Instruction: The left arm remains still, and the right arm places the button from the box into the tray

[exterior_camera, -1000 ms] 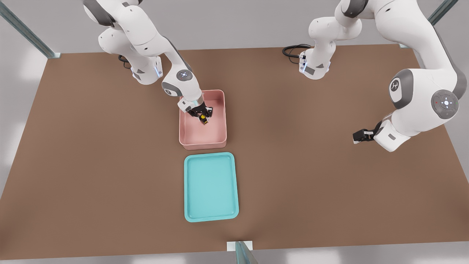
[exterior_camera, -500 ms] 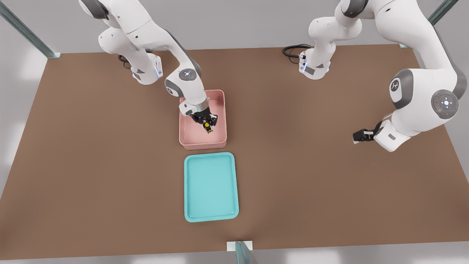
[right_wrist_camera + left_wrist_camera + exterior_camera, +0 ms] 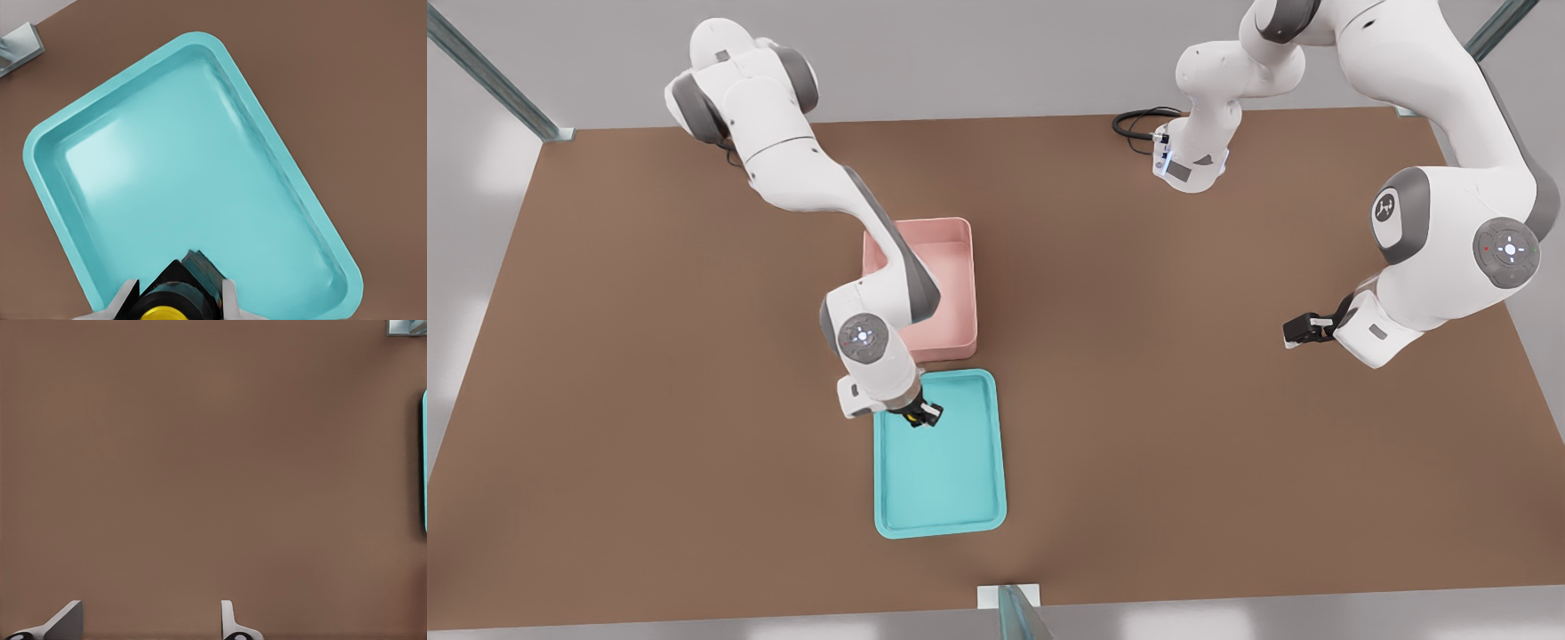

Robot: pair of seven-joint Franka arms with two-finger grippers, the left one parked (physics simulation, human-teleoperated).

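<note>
Brown tabletop carries a pale pink rectangular plastic box beside a shallow cyan tray. Over the tray's near-box end, the right arm's black gripper pinches the tiny yellow-capped button.

shallow cyan plastic tray: smooth, soft sheen | pale pink plastic box: smooth, matt | flat brown surface: matt, even | white right arm: glossy shell, grey joint covers | black gripper over tray's end nearest box: matt | yellow-capped button: smooth, between fingers
</note>
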